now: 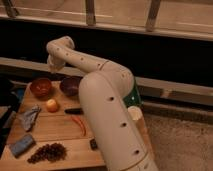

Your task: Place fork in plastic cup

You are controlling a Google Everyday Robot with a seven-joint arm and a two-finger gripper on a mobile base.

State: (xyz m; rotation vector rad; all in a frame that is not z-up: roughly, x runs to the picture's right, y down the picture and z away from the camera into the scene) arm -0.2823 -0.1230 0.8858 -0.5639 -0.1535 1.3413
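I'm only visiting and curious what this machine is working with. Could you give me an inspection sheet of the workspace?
Surface: wooden table, its right half hidden by the arm.
Job's things: plastic cup upright at the right, beside the arm; fork not seen.
Clutter: orange bowl, dark bowl, round fruit, grey cloth, blue sponge, grapes, red chili, black-handled knife, green tray partly hidden.
Grippers: gripper raised at far left, above the bowls.
Cables: nothing seen.
Surroundings: dark wall, railing, speckled floor.
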